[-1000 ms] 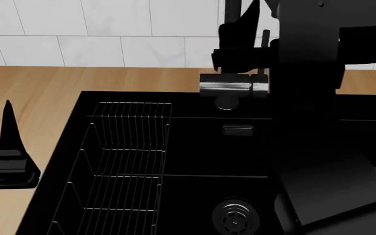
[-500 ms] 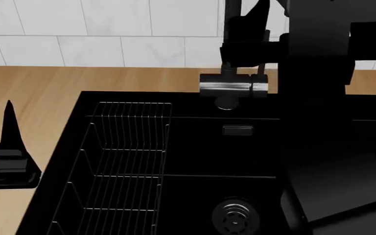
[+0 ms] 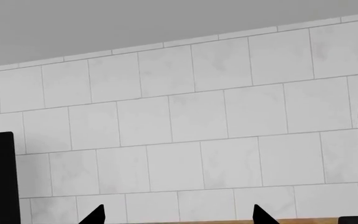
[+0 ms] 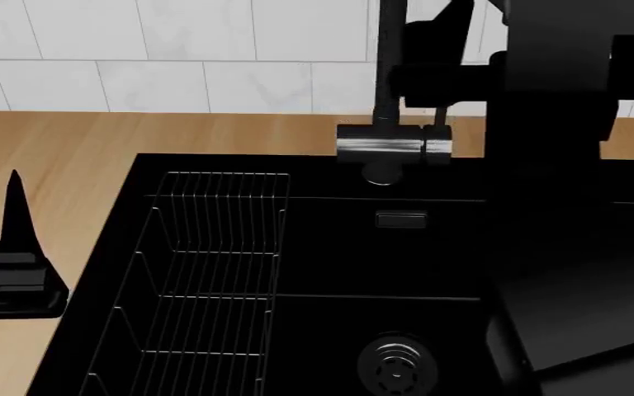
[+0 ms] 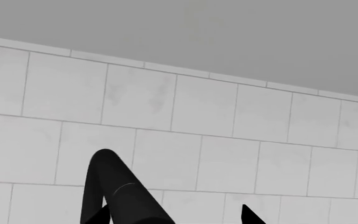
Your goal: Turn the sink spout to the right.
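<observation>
Behind the one black sink [image 4: 295, 272], set in the light wood counter [image 4: 63, 148], stood one sink spout [image 4: 389, 62], its thick black tube rising near upright from a single chrome cylinder [image 4: 395, 148] and running out of the head view's top. One wire rack [image 4: 201, 272] and one round drain [image 4: 396, 363] lay in the basin. The right gripper [image 5: 173, 214] was at the spout, whose tube showed against one fingertip [image 5: 98, 215], though whether it gripped I could not tell, while the left gripper [image 3: 177, 215], fingertips parted and empty, sat well apart over the counter.
</observation>
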